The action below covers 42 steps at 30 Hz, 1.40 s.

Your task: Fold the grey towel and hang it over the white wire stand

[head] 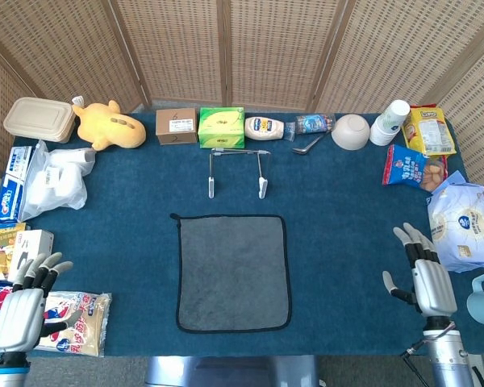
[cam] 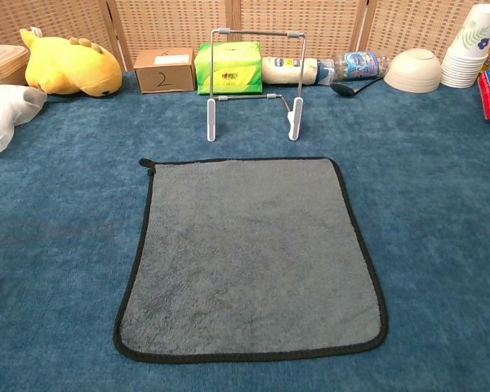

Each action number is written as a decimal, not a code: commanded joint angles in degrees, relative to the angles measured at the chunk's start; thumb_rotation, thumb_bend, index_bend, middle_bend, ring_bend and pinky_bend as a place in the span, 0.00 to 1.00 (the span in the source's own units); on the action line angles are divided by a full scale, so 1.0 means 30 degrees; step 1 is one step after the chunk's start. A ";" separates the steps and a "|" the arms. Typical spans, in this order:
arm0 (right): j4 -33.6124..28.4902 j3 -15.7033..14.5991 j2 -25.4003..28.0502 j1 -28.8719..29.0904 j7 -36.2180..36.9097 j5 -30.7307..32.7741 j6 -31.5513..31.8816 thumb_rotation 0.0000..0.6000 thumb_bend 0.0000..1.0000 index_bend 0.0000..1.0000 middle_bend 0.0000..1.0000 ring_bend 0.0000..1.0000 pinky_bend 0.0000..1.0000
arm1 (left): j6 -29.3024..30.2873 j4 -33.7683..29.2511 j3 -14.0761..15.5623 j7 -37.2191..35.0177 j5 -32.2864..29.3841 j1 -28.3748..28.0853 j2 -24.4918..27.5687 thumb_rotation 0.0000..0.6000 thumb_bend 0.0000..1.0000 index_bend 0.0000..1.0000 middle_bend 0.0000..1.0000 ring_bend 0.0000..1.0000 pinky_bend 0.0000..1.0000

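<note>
The grey towel [head: 233, 271] with a black hem lies flat and unfolded in the middle of the blue table; the chest view shows the towel [cam: 251, 253] spread square. Behind it stands the white wire stand [head: 236, 171], upright and bare, also in the chest view as the stand [cam: 254, 82]. My left hand [head: 22, 308] hovers at the near left edge over a snack bag, fingers apart, holding nothing. My right hand [head: 423, 272] is at the near right edge, fingers spread and empty. Neither hand shows in the chest view.
Along the back sit a yellow plush [head: 109, 125], a cardboard box [head: 176, 126], a green tissue box [head: 221, 126], a bottle [head: 264, 127], a bowl [head: 351, 131] and paper cups [head: 390, 121]. Snack bags [head: 461, 223] crowd the right edge; a plastic bag [head: 56, 177] and packets [head: 73, 322] line the left.
</note>
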 commanded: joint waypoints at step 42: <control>-0.0900 0.0550 0.0271 -0.0330 -0.2076 0.2123 0.0406 1.00 0.38 0.06 0.03 0.00 0.00 | -1.5019 0.2914 -0.2470 -0.1266 -0.0698 -1.3143 -0.4426 1.00 0.17 0.24 0.13 0.00 0.00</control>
